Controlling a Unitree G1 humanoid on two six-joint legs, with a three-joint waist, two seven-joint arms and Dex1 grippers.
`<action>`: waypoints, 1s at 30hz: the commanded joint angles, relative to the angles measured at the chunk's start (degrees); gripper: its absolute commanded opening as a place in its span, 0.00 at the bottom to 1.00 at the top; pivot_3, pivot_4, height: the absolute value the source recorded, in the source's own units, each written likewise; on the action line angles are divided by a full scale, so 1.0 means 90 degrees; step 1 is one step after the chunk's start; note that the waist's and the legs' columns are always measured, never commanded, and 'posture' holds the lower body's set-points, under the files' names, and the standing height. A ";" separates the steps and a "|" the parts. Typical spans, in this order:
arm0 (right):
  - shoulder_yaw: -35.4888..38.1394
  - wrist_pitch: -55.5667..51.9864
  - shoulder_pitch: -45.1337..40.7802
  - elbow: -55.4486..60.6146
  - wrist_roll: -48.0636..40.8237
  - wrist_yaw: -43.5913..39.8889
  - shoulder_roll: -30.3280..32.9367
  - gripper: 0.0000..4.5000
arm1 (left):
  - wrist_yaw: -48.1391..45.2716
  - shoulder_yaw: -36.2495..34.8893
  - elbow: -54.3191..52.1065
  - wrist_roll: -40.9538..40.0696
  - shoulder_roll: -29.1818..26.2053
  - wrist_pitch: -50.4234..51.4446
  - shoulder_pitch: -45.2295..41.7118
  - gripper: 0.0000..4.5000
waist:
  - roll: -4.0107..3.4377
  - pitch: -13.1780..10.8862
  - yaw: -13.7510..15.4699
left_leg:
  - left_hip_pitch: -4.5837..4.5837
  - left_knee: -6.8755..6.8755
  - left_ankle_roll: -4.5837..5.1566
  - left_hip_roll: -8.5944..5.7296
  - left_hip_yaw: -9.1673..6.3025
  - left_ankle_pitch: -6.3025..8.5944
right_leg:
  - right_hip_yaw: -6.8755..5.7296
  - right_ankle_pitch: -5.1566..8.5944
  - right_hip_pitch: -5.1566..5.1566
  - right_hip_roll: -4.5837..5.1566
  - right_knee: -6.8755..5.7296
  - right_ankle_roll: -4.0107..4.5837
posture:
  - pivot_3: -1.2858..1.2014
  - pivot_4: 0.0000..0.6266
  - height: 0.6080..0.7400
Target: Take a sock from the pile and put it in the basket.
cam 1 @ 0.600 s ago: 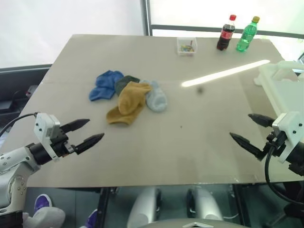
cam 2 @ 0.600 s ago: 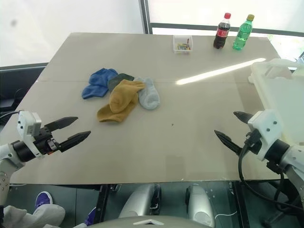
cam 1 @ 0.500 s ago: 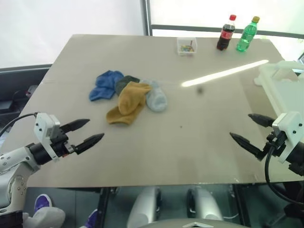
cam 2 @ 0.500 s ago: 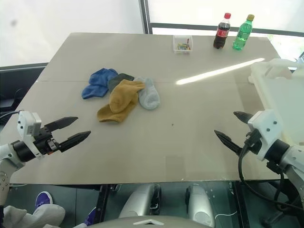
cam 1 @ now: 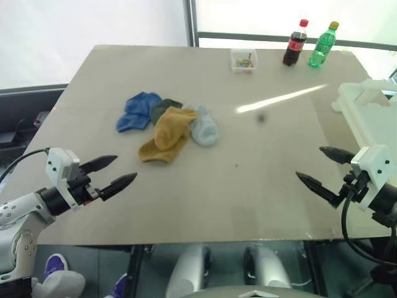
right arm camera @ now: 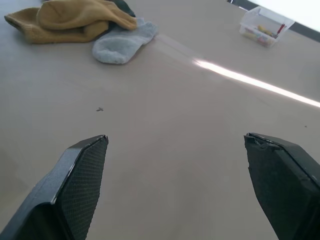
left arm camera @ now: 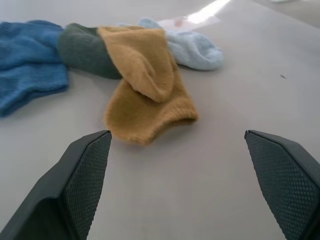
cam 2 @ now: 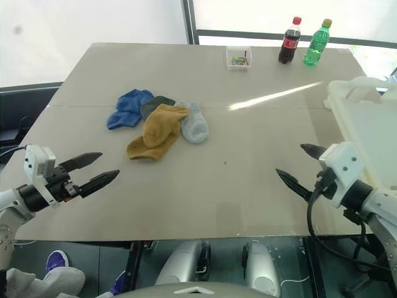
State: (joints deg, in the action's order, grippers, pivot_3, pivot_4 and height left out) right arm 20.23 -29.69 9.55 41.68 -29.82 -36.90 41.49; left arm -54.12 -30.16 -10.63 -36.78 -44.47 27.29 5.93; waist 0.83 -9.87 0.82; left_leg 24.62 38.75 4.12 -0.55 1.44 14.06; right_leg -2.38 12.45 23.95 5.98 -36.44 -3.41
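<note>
The pile (cam 1: 167,124) lies left of the table's middle: a blue sock (cam 1: 136,112), a dark green one (cam 1: 162,108), a pale grey-blue one (cam 1: 203,127) and a mustard yellow sock (left arm camera: 145,95) on top. The white basket (cam 1: 372,115) stands at the table's right edge. My left gripper (cam 1: 115,172) hovers open near the front left edge, pointing toward the pile with nothing between its fingers. My right gripper (cam 1: 322,171) hangs open at the front right, just in front of the basket, empty too.
A small clear box (cam 1: 244,60) of colourful bits, a cola bottle (cam 1: 295,43) and a green bottle (cam 1: 322,45) stand along the far edge. Bare tabletop (cam 1: 248,167) stretches between the grippers and the pile.
My right gripper has shifted slightly to the left. The left arm and the socks have not moved.
</note>
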 commanded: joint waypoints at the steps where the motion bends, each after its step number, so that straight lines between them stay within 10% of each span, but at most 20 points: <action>1: -0.0308 0.0307 -0.0166 0.0182 0.0069 0.0007 -0.0133 1.00 | 0.0737 0.0017 -0.0498 -0.0265 -0.0116 0.0860 -0.0238 1.00 | 0.0000 0.0000 0.0002 | -0.0001 0.0000 0.0000 0.0000 0.0000 0.0000 | 0.0000 -0.0001 -0.0001 -0.0002 -0.0001 -0.0002 | 0.52 0.24 0.91; 20: -0.1389 0.0506 -0.0620 0.0244 0.0439 0.0232 -0.0522 1.00 | 0.4345 0.2088 -0.0169 0.1533 0.1838 0.1358 -0.2631 1.00 | 0.0005 0.0002 0.0017 | -0.0022 0.0008 -0.0027 -0.0026 0.0001 -0.0019 | -0.0010 -0.0016 -0.0022 -0.0032 -0.0032 -0.0029 | 0.52 0.24 0.91; 30: -0.1403 0.0612 -0.0467 0.0308 0.0637 0.0326 -0.0601 1.00 | 0.4453 0.2225 0.0205 0.1957 0.2338 0.0978 -0.2919 0.11 | 0.0007 0.0002 0.0007 | -0.0022 0.0013 -0.0027 -0.0023 0.0000 -0.0019 | -0.0008 -0.0016 -0.0021 -0.0039 -0.0037 -0.0029 | 0.52 0.24 0.91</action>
State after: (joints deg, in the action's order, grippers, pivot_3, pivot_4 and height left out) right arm 7.14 -25.71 5.35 42.16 -24.21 -34.41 36.20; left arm -14.39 -10.03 -8.17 -19.64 -23.51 37.80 -19.34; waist 0.90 -9.86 0.88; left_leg 24.42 38.88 3.89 -0.76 1.44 13.88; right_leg -2.45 12.30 23.76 5.64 -36.77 -3.68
